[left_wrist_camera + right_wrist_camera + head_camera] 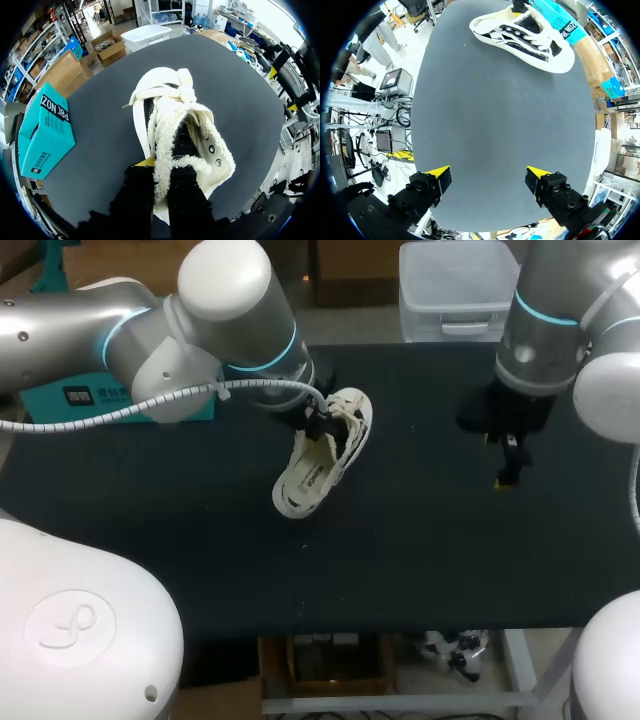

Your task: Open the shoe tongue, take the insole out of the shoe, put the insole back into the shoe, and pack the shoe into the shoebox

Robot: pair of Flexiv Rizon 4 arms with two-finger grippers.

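The silver-and-white left arm point(120, 330) is extended towards the middle, its black, yellow-tipped left gripper point(318, 423) clamped from both sides on the cream canvas shoe point(325, 455). The matching right gripper point(489, 181) is pointed downward, fingers point(439, 176) spread wide.

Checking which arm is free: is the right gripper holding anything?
No, the right gripper is open over the bare table, with the shoe lying well ahead of it.

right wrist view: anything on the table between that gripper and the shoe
Nothing visible: only bare table lies between the open right gripper and the shoe, which the left gripper holds.
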